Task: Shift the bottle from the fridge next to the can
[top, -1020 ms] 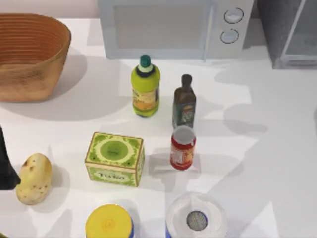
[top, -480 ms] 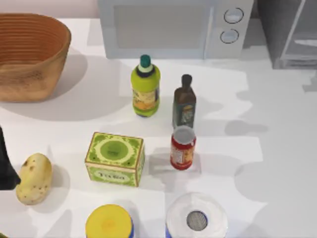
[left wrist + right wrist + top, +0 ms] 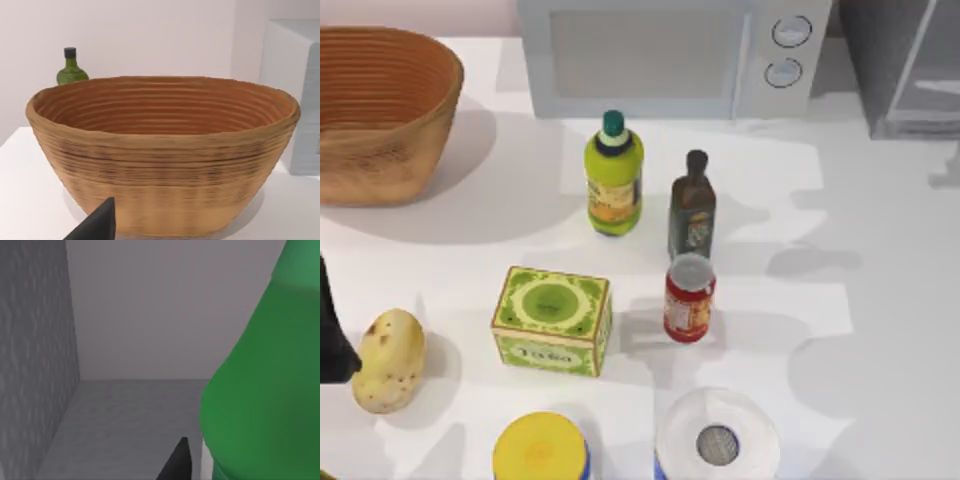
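White tabletop holds small red cylindrical can [image 3: 689,298] at centre while right gripper, finger spread impossible to tell, reaches inside large grey box fridge [image 3: 905,65] beside bright green translucent plastic bottle [image 3: 265,390], grasp step; next closes on it.

Bright green bottle [image 3: 260,390]; grey fridge [image 3: 900,60]; red can [image 3: 689,300], silver top.

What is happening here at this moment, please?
The right arm's camera looks inside the grey fridge, close to the green bottle, which stands on the fridge floor. The red can waits on the table in front of the dark brown bottle. The left arm is parked at the table's left edge, facing the basket.
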Controlling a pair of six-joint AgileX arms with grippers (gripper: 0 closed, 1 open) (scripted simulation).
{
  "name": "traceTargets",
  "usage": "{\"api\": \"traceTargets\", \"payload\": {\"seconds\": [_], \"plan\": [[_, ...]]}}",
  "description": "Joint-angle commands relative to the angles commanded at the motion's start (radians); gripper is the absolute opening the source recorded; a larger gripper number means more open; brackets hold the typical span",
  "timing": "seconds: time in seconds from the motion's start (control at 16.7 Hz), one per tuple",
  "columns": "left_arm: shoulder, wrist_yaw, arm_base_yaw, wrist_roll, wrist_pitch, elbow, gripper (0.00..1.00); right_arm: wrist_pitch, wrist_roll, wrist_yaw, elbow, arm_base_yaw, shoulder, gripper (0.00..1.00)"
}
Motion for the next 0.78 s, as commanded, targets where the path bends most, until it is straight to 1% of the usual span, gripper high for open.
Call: {"api": "traceTargets", "payload": {"seconds": [0.12, 0.24, 0.36, 0.66, 0.78], "plan": [[0.0, 0.0, 0.0, 0.0, 0.0, 0.0, 1.0, 0.035, 0.002, 0.054, -0.025, 0.054, 0.009, 0.0], [0.0, 0.0, 0.0, 0.0, 0.0, 0.0, 1.0, 0.082, 0.007, 0.147, -0.071, 0.149, 0.019, 0.0], [0.0, 0.0, 0.0, 0.0, 0.0, 0.0, 1.0, 0.135, 0.014, 0.273, -0.133, 0.284, 0.023, 0.0], [0.0, 0.0, 0.0, 0.0, 0.0, 0.0, 1.0, 0.263, 0.038, 0.648, -0.322, 0.691, 0.009, 0.0], [0.0, 0.0, 0.0, 0.0, 0.0, 0.0, 1.0, 0.301, 0.046, 0.77, -0.391, 0.814, -0.006, 0.0]]}}
